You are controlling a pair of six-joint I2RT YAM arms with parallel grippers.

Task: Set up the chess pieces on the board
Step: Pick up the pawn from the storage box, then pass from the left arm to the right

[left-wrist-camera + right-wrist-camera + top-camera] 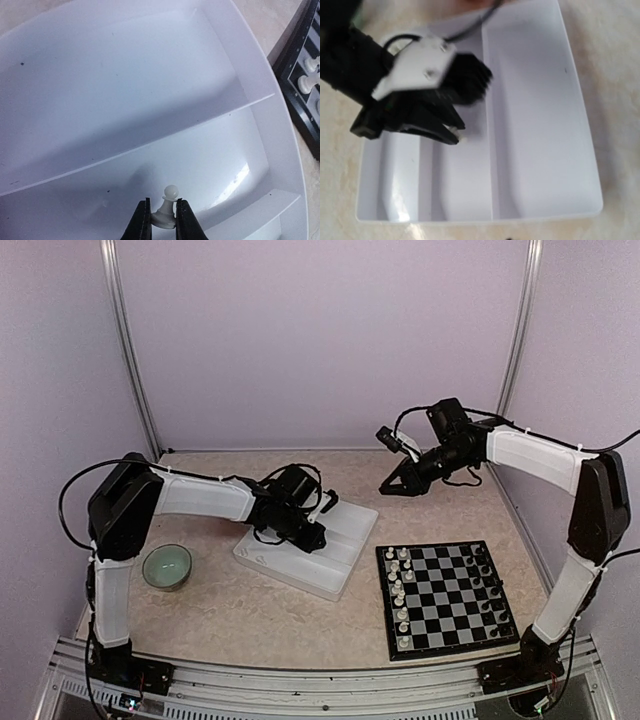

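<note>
A white pawn point(168, 205) stands in a compartment of the white tray point(150, 135), and my left gripper point(163, 212) is shut on its base. From above, the left gripper point(308, 532) reaches down into the tray point(330, 580). The right wrist view looks down on that gripper point(451, 134) with a bit of the pawn point(462, 138) at its tips. The board point(450, 592) lies front right, with white chess pieces point(398, 590) along its left columns and black ones point(485, 585) along its right. My right gripper point(393, 489) hangs open and empty behind the board.
A green bowl point(166, 566) sits at the front left beside the left arm. The tray point(535, 125) has several long compartments, and the front one holds other white pieces at its left end. The board's corner point(300, 102) lies just right of the tray. Walls close in the back and sides.
</note>
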